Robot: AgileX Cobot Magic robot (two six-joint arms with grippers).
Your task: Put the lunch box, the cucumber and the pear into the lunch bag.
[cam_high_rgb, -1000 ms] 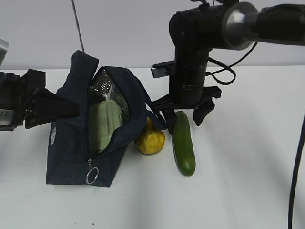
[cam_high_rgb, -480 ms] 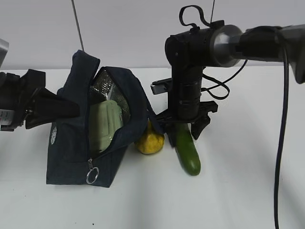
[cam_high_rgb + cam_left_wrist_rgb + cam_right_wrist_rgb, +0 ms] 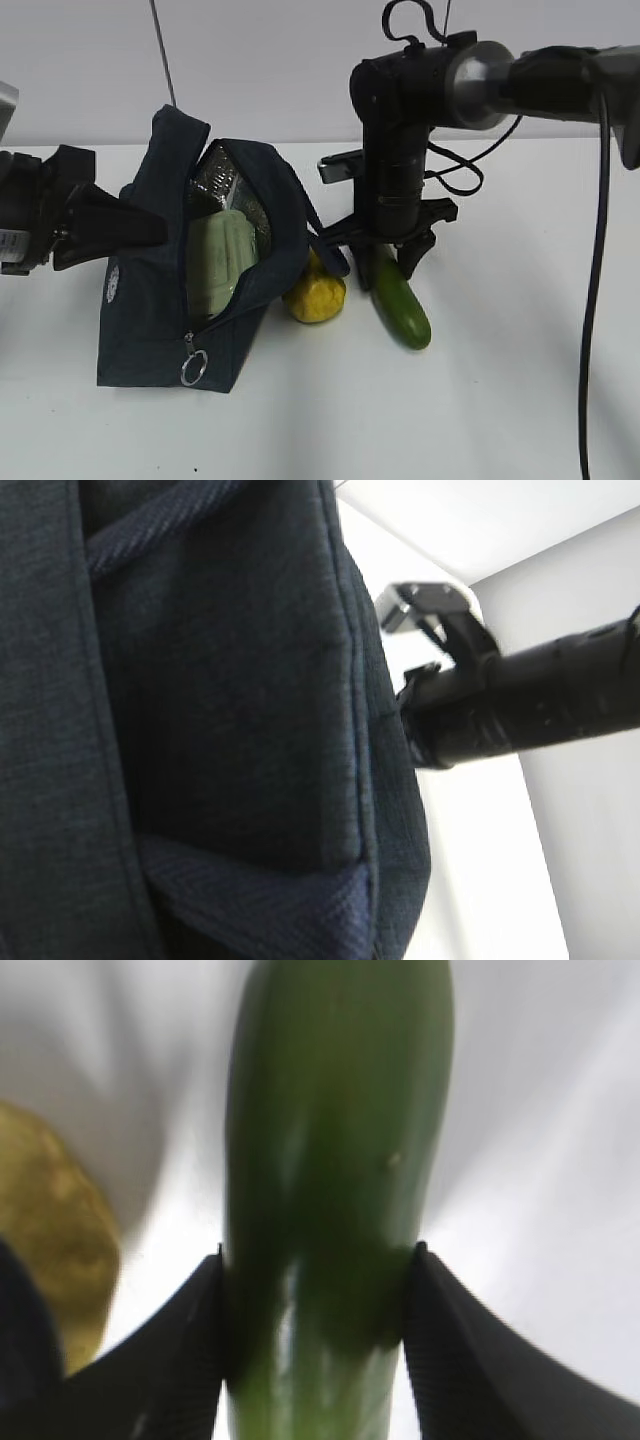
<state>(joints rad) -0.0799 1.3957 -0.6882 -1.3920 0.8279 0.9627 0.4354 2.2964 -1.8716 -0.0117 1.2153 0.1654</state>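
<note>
The navy lunch bag (image 3: 150,320) stands open at the left, and the sage-lidded lunch box (image 3: 220,260) sits upright inside it. My left gripper (image 3: 150,228) presses into the bag's left wall and seems shut on the fabric. In the left wrist view the fabric (image 3: 220,680) fills the left of the frame and hides the jaws. The yellow pear (image 3: 315,290) lies on the table beside the bag. My right gripper (image 3: 385,258) points down and is shut on the upper end of the dark green cucumber (image 3: 400,305), which is tilted. In the right wrist view the gripper (image 3: 318,1260) clamps the cucumber (image 3: 340,1110), with the pear (image 3: 50,1250) at the left.
The white table (image 3: 500,400) extends to the right and front. The bag's zipper ring pull (image 3: 193,368) hangs at its front. My right arm (image 3: 500,710) shows beyond the bag in the left wrist view. A thin rod (image 3: 163,55) stands behind the bag.
My right gripper came down over the cucumber's upper end and closed on it. The cucumber's lower end swung to the right. The bag, pear and left gripper stayed put.
</note>
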